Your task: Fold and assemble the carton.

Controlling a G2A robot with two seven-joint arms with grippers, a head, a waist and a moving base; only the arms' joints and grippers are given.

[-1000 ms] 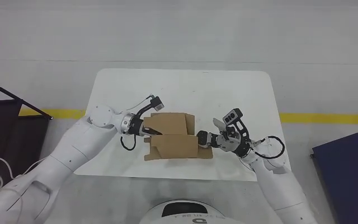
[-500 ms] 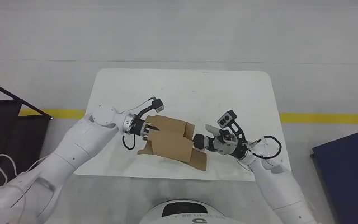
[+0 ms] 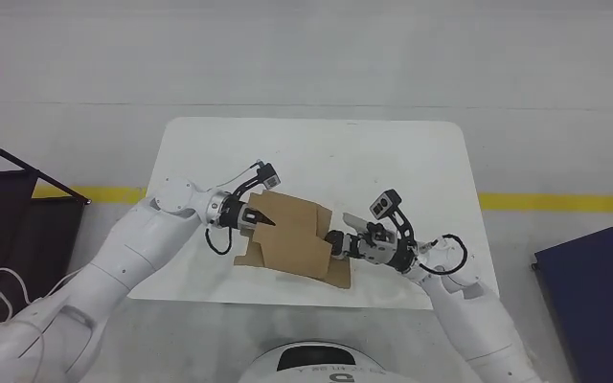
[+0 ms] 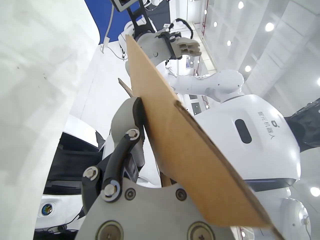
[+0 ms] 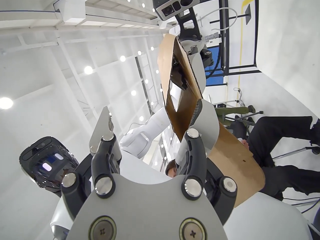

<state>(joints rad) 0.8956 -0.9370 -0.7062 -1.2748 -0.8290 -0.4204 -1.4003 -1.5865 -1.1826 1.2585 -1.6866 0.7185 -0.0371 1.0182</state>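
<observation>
The brown carton (image 3: 292,237) is held partly folded and tilted over the middle of the white table (image 3: 383,163). My left gripper (image 3: 251,216) is at its left end, shut on a panel. In the left wrist view one finger (image 4: 132,123) presses the cardboard (image 4: 175,138), and the other finger is hidden behind it. My right gripper (image 3: 341,244) is at the carton's right end and stands open. In the right wrist view one finger (image 5: 203,118) touches the carton's edge (image 5: 180,86), with nothing between the fingers (image 5: 153,116).
The table's far half and right side are bare white surface. A yellow floor line (image 3: 546,201) runs under the table. A dark blue object (image 3: 584,287) stands off the right side and a black one (image 3: 29,206) off the left.
The carton has gone from a squared box shape to a skewed, flatter one, its right end swinging toward the front edge. My right gripper has moved left with it.
</observation>
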